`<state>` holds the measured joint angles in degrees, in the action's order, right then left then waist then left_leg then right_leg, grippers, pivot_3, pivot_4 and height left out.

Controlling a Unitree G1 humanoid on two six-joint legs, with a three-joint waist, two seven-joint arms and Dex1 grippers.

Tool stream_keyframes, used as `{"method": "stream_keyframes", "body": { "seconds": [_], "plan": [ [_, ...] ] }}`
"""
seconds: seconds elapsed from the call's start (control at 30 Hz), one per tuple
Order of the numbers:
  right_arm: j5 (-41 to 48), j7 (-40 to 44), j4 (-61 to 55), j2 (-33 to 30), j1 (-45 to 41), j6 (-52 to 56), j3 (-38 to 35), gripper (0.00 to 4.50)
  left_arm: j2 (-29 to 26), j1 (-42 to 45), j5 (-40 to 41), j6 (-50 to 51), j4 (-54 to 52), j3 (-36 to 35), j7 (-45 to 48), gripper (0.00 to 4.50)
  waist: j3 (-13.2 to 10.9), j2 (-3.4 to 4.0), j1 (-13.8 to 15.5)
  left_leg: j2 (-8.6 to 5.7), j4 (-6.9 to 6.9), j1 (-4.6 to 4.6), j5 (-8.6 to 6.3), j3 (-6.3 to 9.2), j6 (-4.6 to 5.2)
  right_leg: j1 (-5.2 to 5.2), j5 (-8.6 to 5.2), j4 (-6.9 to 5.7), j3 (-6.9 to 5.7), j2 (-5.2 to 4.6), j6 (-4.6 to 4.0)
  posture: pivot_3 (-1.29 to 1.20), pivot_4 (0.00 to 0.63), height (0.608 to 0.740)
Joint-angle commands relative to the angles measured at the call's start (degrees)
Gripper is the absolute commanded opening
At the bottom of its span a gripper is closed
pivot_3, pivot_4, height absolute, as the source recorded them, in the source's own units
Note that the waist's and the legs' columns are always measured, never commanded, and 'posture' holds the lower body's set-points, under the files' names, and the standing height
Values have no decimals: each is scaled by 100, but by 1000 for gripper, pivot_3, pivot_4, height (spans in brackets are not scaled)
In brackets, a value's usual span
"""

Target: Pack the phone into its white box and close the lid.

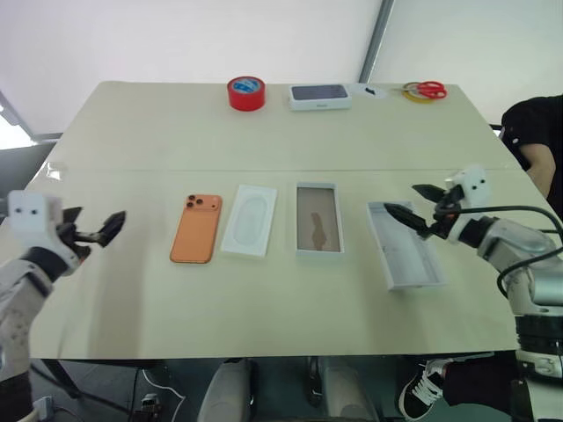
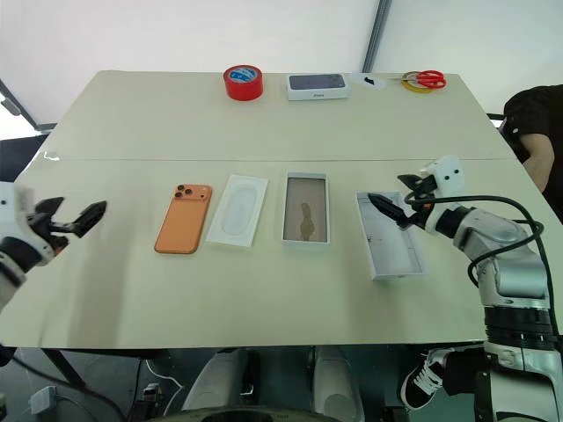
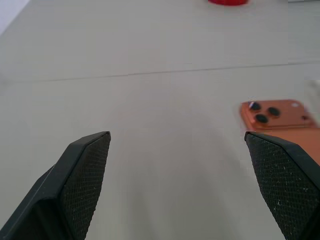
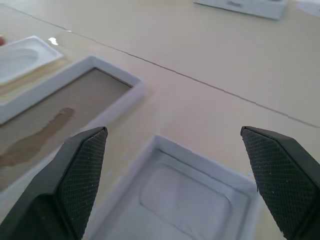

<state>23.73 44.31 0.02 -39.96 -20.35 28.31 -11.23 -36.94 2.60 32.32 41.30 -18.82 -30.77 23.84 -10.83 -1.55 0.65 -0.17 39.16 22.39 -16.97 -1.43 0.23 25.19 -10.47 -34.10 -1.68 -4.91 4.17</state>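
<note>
Grippers first: left gripper [image 1: 92, 230] at 9 o'clock and right gripper [image 1: 420, 208] at 3 o'clock, both spread wide and empty. Mid-table row, 9 to 3: the phone [image 1: 196, 228] lying back up, a flat white insert [image 1: 249, 220], the white box [image 1: 318, 218], the lid [image 1: 405, 245] with its inside up. Phone judged rigid, smooth, slippery and flat to the table; pinch across its long edges. Its screen side is hidden. Far edge: red tape roll [image 1: 246, 92]; scissors [image 1: 425, 89] hard to resolve

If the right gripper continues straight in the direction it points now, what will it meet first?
Probably the lid: the open right gripper hovers at its far end, aimed slightly down toward the white box beyond. Depth is unclear, so it might pass over the lid's rim.
</note>
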Motion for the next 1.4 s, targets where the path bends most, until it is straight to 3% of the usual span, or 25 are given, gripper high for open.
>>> {"method": "stream_keyframes", "body": {
  "seconds": [0.03, 0.3, 0.47, 0.63, 1.1, 1.3, 1.4],
  "plan": [
    [64, -49, -341, 66, -172, 55, 55, 4463, 132, 199, 121, 127, -341, 315, -120, 4500, 0, 0, 3, 0, 0, 0, 0, 0, 0, 0, 0, 0, 0, 0, 0, 0, 150, 732],
    [-45, -138, -861, 231, -466, 353, 679, 4463, 1040, 1574, 439, 1396, -558, 1477, -1078, 4500, 0, -3, 4, -4, 6, -1, 1, 6, 0, -8, 11, -3, -1, 3, 18, 0, 150, 732],
    [-25, -192, -1299, 304, -515, 601, 933, 4463, 1793, 2572, 564, 3013, 94, 1249, -2125, 4500, 0, -3, 0, -4, 5, -2, 1, 11, 0, -8, 14, -7, -1, 8, 24, 0, 150, 732],
    [-4, -236, -1514, 304, -429, 708, 967, 4463, 2329, 3187, 849, 3770, 400, 927, -2223, 4500, -2, -6, -12, -3, 5, -2, 1, 13, 0, -7, 14, -8, -1, 17, 24, 0, 150, 732],
    [36, -216, -1862, 200, -131, 826, 910, 4463, 2660, 3717, 332, 4549, 931, 982, -2346, 4500, -2, -7, 5, -7, 5, -2, 4, 16, -4, -9, 13, -6, -1, 18, 23, 0, 150, 732],
    [74, 204, -2292, -135, -62, 1154, 1294, 4463, 2723, 3870, 193, 4909, 1226, 914, -2274, 4500, -2, -7, 0, -8, 5, -2, 4, 17, -5, -10, 13, -6, -1, 17, 22, 0, 150, 732],
    [111, 460, -2525, -404, -65, 1403, 1530, 4500, 2708, 3942, 94, 4995, 1376, 820, -2236, 3697, -2, -7, 2, -8, 5, -2, 4, 17, -5, -10, 13, -6, -1, 17, 22, 0, 150, 732]
  ]
}}
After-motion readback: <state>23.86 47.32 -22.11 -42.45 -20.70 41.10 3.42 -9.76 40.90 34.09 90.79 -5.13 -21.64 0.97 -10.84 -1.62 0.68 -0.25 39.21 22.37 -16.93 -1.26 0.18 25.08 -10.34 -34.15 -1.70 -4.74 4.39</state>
